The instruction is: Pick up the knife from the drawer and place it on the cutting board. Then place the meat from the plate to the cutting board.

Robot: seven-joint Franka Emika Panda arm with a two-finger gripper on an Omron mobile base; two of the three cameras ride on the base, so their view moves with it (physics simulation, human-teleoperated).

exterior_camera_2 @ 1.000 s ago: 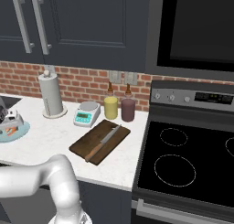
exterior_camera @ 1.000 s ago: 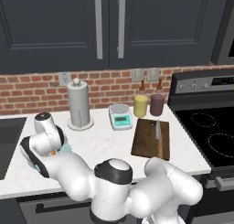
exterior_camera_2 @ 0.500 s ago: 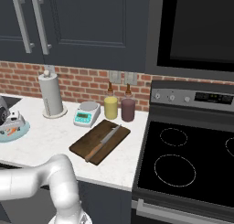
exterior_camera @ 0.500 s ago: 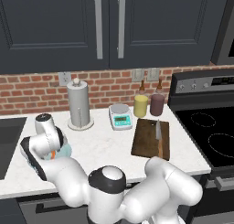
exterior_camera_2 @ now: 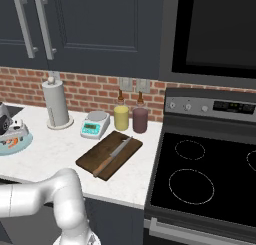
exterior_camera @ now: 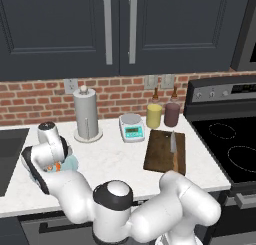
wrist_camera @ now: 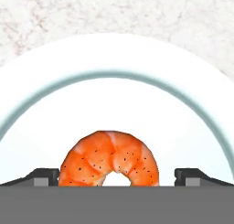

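Both base views look forward and down over one counter [exterior_camera: 115,159] — the hand view hangs close above.

The meat [wrist_camera: 109,159] lies on the plate [wrist_camera: 55,109] between the spread fingertips [wrist_camera: 43,176].

Arm shell [exterior_camera: 150,214]: we see glossy white, rounded, bulbous links.
Joints [exterior_camera: 36,171]: we note dark bands between white segments.
Joint cap [exterior_camera: 116,189]: light grey disc.
Fingertips [wrist_camera: 43,176]: small, dark, blocky, grey-faced.
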